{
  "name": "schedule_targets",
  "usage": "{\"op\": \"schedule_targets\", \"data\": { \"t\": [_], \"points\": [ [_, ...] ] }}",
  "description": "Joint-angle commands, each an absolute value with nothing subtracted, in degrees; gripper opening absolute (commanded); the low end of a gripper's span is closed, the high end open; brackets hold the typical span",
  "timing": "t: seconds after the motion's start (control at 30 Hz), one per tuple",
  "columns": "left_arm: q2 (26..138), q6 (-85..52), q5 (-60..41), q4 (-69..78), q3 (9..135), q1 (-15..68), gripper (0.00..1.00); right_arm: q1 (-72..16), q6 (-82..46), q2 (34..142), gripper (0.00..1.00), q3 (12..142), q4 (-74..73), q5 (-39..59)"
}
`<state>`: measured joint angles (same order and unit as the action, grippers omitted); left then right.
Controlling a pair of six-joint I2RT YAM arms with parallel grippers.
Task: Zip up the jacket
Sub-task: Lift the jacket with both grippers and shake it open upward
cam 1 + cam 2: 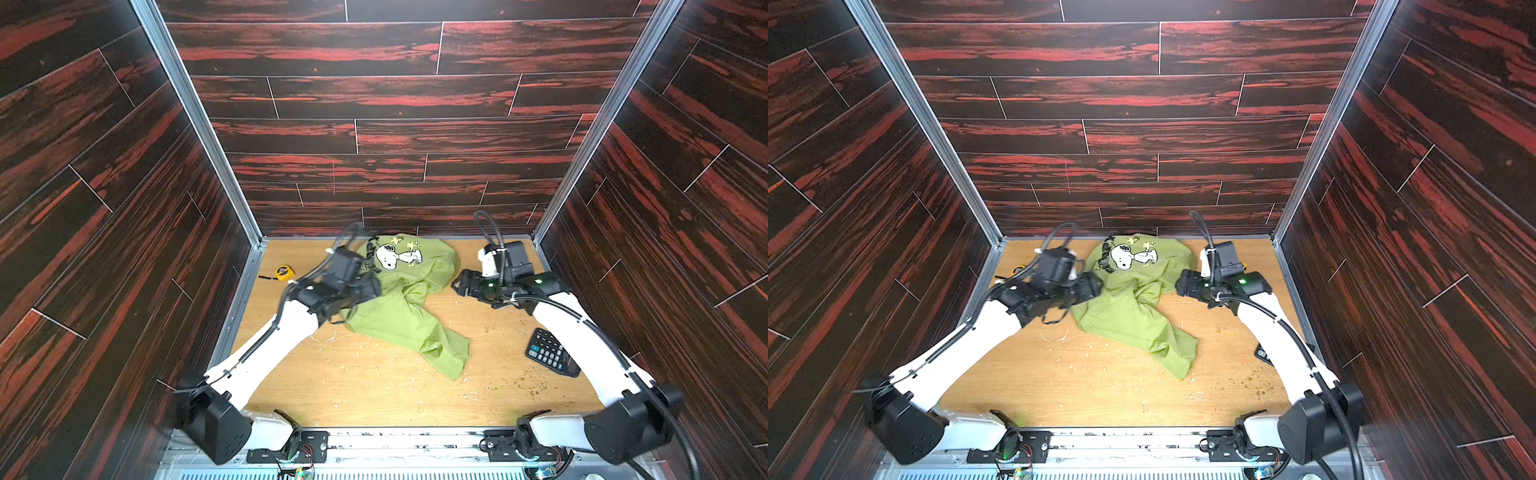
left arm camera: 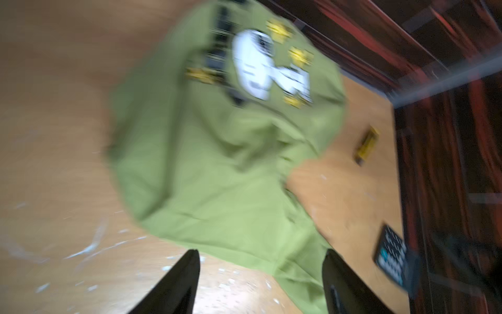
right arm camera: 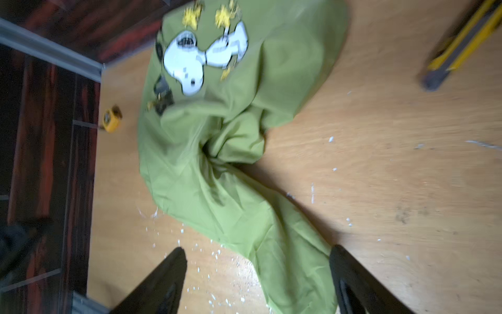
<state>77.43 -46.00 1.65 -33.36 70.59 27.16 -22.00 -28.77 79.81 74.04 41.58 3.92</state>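
Only a strip along the near edge of the counter (image 1: 374, 395) is being left open for passage; the middle is being taken up by the jacket (image 1: 399, 307), the sides by a tape measure (image 1: 284, 272) and a calculator (image 1: 550, 353).

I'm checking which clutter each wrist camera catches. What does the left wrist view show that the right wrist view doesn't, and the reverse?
Only the left wrist view: the black calculator by the wall, and the left gripper, jaws apart. Only the right wrist view: the yellow tape measure beside the jacket, and the right gripper, jaws apart. Both: the green jacket crumpled with its cartoon print up on the wooden table, no zipper visible, and a yellow utility knife, only a blur in the left wrist view.
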Motion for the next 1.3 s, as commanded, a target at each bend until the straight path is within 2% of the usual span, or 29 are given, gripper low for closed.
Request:
{"op": "schedule_targets", "data": {
  "t": [0.0, 0.23, 0.33, 0.57, 0.63, 0.67, 0.7, 0.73, 0.8, 0.9, 0.97, 1.0, 1.13, 1.27],
  "points": [
    [76.6, -50.7, 0.2, -34.2, 64.7, 21.1, 0.75, -26.6, -26.8, 86.5, 0.85, 75.2, 43.2, 5.3],
    [83.7, -52.9, -9.0, -19.7, 57.0, 9.9, 0.80, -34.8, -26.1, 99.1, 0.85, 77.8, 41.6, 2.9],
    [90.6, -51.5, -13.0, -18.7, 59.1, 7.7, 0.84, -36.1, -25.8, 104.0, 0.84, 79.9, 41.1, 2.2],
    [103.9, -50.7, -17.4, -13.4, 62.9, 6.8, 0.81, -36.4, -24.0, 111.8, 0.84, 86.4, 41.9, -0.3],
    [106.2, -50.7, -19.0, -11.7, 64.1, 6.8, 0.73, -36.4, -23.3, 114.0, 0.81, 88.3, 41.7, 0.4],
    [107.1, -50.6, -19.7, -11.4, 65.0, 6.8, 0.64, -36.4, -23.1, 114.9, 0.78, 88.9, 41.5, 0.9],
    [107.9, -50.3, -20.6, -11.4, 66.0, 6.9, 0.49, -36.3, -22.9, 116.1, 0.71, 89.9, 41.6, 1.4],
    [108.1, -50.1, -21.3, -11.7, 67.1, 6.8, 0.36, -36.3, -22.8, 117.2, 0.61, 90.9, 41.9, 2.3],
    [107.3, -49.5, -22.5, -12.4, 68.9, 6.8, 0.21, -36.3, -22.9, 118.0, 0.38, 92.5, 42.3, 3.1],
    [102.7, -47.8, -22.8, -15.4, 71.8, 6.8, 0.01, -36.3, -23.3, 116.3, 0.15, 93.9, 42.3, 3.3],
    [98.0, -46.3, -22.5, -17.7, 73.5, 6.8, 0.00, -36.2, -23.8, 114.4, 0.02, 95.3, 42.9, 3.1],
    [96.0, -45.6, -22.3, -18.8, 74.4, 6.8, 0.00, -36.2, -23.9, 113.4, 0.00, 96.0, 43.3, 3.1],
    [87.9, -43.0, -22.5, -22.6, 78.5, 6.8, 0.00, -36.1, -24.6, 108.5, 0.00, 100.5, 45.4, 3.2],
    [79.9, -44.6, -22.8, -18.3, 81.3, 6.9, 0.00, -35.9, -24.4, 103.6, 0.00, 106.1, 48.2, 3.7]
  ]
}}
